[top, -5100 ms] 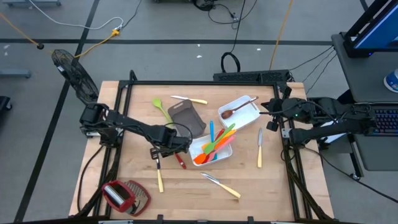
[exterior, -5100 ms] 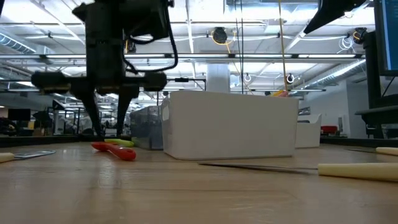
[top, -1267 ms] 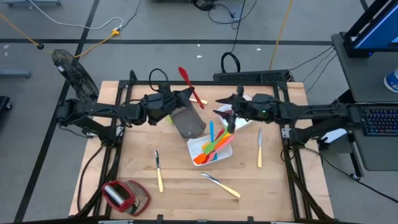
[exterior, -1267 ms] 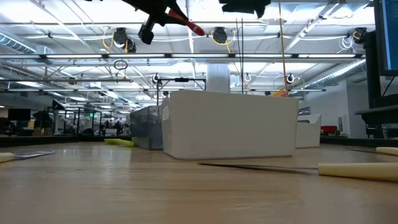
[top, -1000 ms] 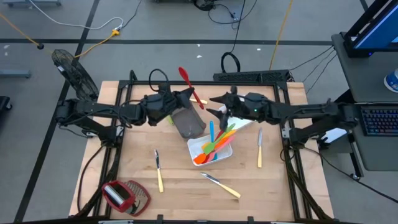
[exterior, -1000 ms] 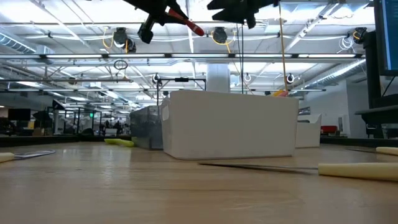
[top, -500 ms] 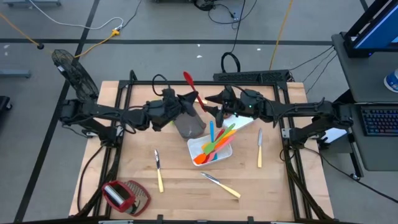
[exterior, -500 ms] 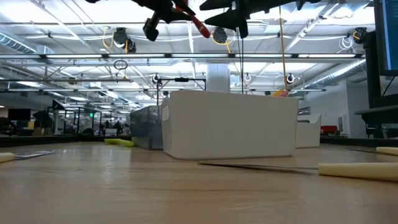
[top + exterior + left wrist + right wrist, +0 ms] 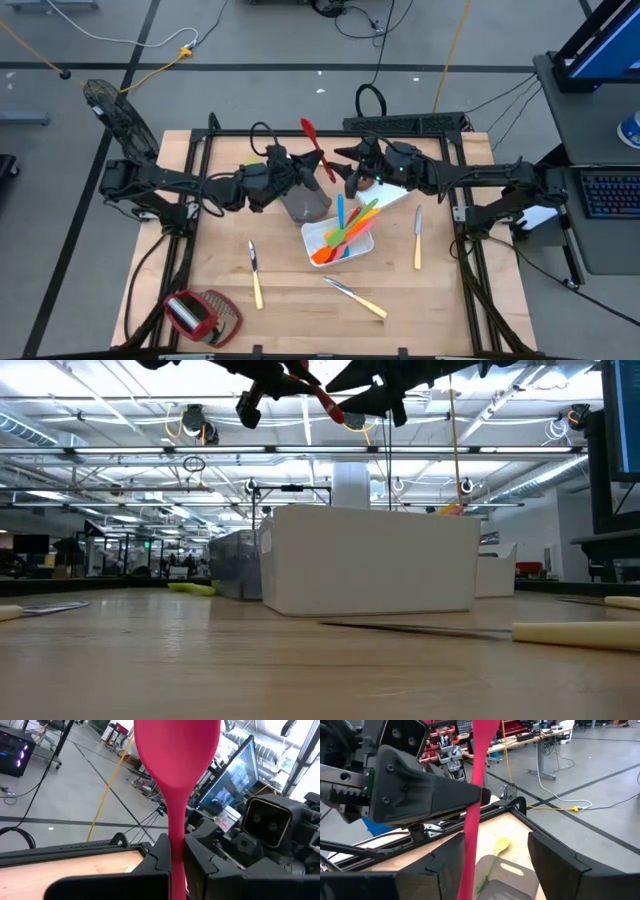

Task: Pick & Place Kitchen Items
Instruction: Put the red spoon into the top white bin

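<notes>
Two grippers meet high above the table's far middle, apparently for a hand-over. The left gripper (image 9: 297, 163) is clamped on the handle of the red spoon (image 9: 317, 149), bowl pointing up and away (so the free stretch of handle faces the other arm). The right gripper (image 9: 350, 163) has its fingers spread wide, either side of that handle without touching it. Both arms reach inward, nearly level, above the grey-brown tray (image 9: 302, 198) and the white tray (image 9: 322, 238).

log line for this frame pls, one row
phase: handover in air | left gripper: shut on red spoon | right gripper: open, beside spoon handle | below: grey-brown tray
</notes>
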Tool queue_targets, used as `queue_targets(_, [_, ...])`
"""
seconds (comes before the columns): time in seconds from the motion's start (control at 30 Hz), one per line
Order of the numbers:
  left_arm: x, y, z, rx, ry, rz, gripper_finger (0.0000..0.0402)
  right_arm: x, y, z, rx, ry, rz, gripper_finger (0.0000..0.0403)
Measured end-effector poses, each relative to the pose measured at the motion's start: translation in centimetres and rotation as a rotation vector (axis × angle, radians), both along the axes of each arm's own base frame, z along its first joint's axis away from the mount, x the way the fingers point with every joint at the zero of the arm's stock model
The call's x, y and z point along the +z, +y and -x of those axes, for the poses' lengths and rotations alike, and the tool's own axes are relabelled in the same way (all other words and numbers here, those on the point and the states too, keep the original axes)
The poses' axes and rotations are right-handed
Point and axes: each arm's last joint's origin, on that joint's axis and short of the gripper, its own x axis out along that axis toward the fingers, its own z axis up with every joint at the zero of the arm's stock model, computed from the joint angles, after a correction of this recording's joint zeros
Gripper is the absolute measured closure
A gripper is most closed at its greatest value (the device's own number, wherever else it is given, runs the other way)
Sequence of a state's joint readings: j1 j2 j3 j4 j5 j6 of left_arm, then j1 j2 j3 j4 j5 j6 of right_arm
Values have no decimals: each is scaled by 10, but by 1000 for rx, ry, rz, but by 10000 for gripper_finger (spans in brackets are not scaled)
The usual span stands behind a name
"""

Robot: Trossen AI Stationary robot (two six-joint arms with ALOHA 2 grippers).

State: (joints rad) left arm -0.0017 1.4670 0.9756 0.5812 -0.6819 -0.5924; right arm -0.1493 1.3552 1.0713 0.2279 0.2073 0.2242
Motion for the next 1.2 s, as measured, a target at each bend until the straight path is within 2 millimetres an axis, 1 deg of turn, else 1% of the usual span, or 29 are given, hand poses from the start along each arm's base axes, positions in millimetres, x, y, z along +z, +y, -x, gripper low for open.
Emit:
queue_targets(0.13, [0,0,0,0,-2,3,390,-3,0,-2,1,4,-15,192])
queue_targets(0.27, [0,0,0,0,-1,3,390,-11,0,-8,44,17,-65,192])
queue_targets(0.5, [0,-2,0,-5,-1,4,390,-25,-2,-19,38,47,-86,193])
queue_targets(0.6, [-1,-3,0,-13,4,5,390,-26,-2,-22,41,25,-82,193])
queue_targets(0.83, [-3,-7,-1,-25,33,7,387,-24,-2,-22,41,9,-79,195])
queue_targets(1.0, [-4,-7,-1,-24,34,8,390,-23,-2,-21,41,9,-79,223])
queue_targets(1.2, [-4,-7,-1,-41,41,7,388,-24,-2,-21,43,25,-83,281])
